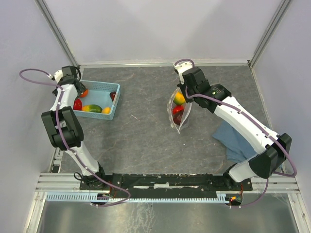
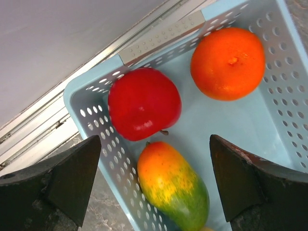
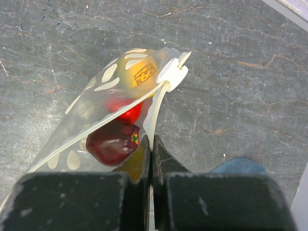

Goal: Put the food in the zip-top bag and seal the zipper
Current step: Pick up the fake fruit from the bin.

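The zip-top bag point(image 1: 178, 116) is clear with white spots and hangs from my right gripper point(image 1: 185, 95). In the right wrist view my right gripper point(image 3: 151, 142) is shut on the bag's pale edge strip, the zipper point(image 3: 153, 115), below its white slider point(image 3: 172, 73). Inside the bag point(image 3: 77, 130) are a yellow fruit point(image 3: 137, 72), a red fruit point(image 3: 126, 109) and a dark purple fruit point(image 3: 111, 143). My left gripper point(image 2: 156, 178) is open above the light-blue basket point(image 2: 284, 125), by a red apple. A mango and an orange point(image 2: 227, 62) lie beside it.
The basket point(image 1: 99, 87) stands at the far left by the wall, with several toy fruits in it. A blue cloth point(image 1: 235, 138) lies right of the bag, under my right arm; its corner shows in the right wrist view point(image 3: 240, 166). Enclosure walls stand on three sides.
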`<action>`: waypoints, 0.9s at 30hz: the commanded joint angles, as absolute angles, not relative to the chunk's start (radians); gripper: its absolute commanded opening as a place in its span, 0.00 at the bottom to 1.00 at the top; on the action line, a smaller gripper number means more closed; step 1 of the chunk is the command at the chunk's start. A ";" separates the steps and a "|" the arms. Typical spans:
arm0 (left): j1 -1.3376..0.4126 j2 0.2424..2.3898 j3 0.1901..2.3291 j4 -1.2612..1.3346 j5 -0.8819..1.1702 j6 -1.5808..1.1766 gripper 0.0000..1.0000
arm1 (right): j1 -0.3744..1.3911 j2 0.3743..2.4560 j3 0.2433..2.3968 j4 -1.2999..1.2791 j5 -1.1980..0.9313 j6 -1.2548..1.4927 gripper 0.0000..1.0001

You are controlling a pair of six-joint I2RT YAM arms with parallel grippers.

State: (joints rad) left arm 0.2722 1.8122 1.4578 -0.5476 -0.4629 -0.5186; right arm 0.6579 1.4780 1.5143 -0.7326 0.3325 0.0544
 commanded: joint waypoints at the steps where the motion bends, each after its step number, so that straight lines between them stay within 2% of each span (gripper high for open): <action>1: 0.297 1.868 1.504 -0.521 -0.474 -0.473 1.00 | 0.652 1.474 1.527 -0.691 0.334 0.048 0.02; 13: 0.324 1.993 1.532 -0.502 -0.357 -0.407 1.00 | 0.652 1.502 1.533 -0.690 0.320 0.046 0.02; 22: 0.321 1.990 1.493 -0.440 -0.238 -0.355 1.00 | 0.653 1.506 1.539 -0.698 0.317 0.044 0.01; 27: 0.292 1.974 1.463 -0.405 -0.203 -0.317 0.96 | 0.653 1.505 1.538 -0.697 0.317 0.043 0.01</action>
